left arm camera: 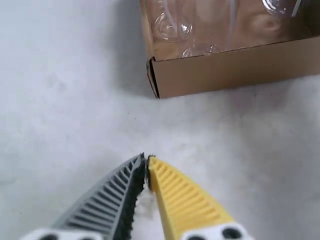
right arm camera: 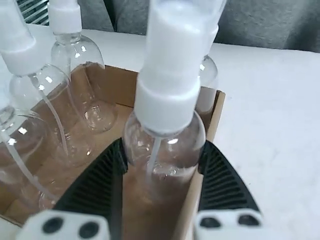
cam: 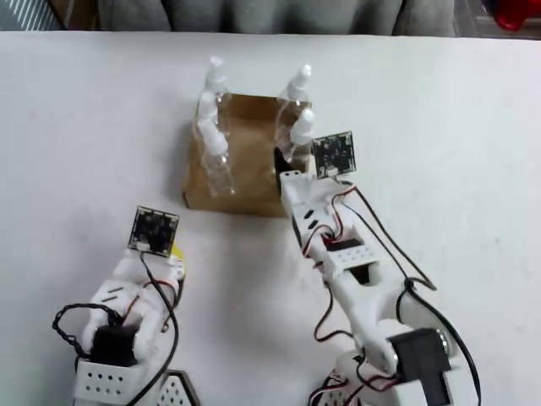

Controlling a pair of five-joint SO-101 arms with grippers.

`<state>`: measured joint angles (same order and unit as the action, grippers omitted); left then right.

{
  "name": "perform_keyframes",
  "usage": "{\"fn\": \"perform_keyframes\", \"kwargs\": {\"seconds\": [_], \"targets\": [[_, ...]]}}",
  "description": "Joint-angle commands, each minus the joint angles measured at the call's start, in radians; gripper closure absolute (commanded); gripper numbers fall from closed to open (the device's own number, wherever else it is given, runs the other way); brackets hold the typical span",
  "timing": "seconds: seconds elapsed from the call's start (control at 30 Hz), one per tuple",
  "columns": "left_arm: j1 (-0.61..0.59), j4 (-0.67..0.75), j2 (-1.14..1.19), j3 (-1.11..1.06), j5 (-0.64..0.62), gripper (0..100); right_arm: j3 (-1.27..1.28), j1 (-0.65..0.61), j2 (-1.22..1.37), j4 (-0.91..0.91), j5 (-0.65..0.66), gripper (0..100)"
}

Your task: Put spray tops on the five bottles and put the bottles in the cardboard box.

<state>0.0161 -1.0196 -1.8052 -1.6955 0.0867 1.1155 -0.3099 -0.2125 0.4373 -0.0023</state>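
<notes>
The cardboard box (cam: 241, 182) stands mid-table with several clear bottles with white spray tops upright in it, such as one (cam: 215, 152) on its left side. My right gripper (cam: 292, 159) is at the box's right wall, its black fingers (right arm camera: 102, 185) shut on a bottle (right arm camera: 165, 135) with a spray top (right arm camera: 172, 65), standing just inside the box (right arm camera: 202, 170). Other bottles (right arm camera: 82, 70) stand deeper in. My left gripper (left arm camera: 147, 169) rests shut and holds nothing, low over the bare table a short way from the box's corner (left arm camera: 160, 77); it sits at the lower left (cam: 175, 254).
White tabletop (cam: 439, 127) lies free on all sides of the box. Wires loop off both arms near the front edge (cam: 372, 228). A grey backdrop runs along the far edge.
</notes>
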Motion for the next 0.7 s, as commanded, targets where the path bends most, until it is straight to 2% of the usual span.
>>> {"fn": "perform_keyframes", "kwargs": {"seconds": [0.0, 0.2, 0.37, 0.53, 0.67], "targets": [[-0.012, -0.003, -0.018, 0.002, 0.009, 98, -0.083, 0.01, 0.033, 0.025, 0.015, 97.8], [-0.013, -0.003, -0.018, 0.002, 0.009, 98, -0.101, 0.008, 0.065, 0.021, 0.023, 98.1], [-0.013, -0.003, -0.018, 0.002, 0.009, 98, -0.104, 0.002, 0.082, 0.019, 0.15, 98.1], [-0.013, -0.003, -0.018, 0.002, 0.009, 98, -0.104, 0.002, 0.085, 0.018, 0.155, 98.1], [-0.013, -0.003, -0.018, 0.002, 0.009, 98, -0.133, 0.001, 0.085, -0.059, 0.15, 98.1]]}}
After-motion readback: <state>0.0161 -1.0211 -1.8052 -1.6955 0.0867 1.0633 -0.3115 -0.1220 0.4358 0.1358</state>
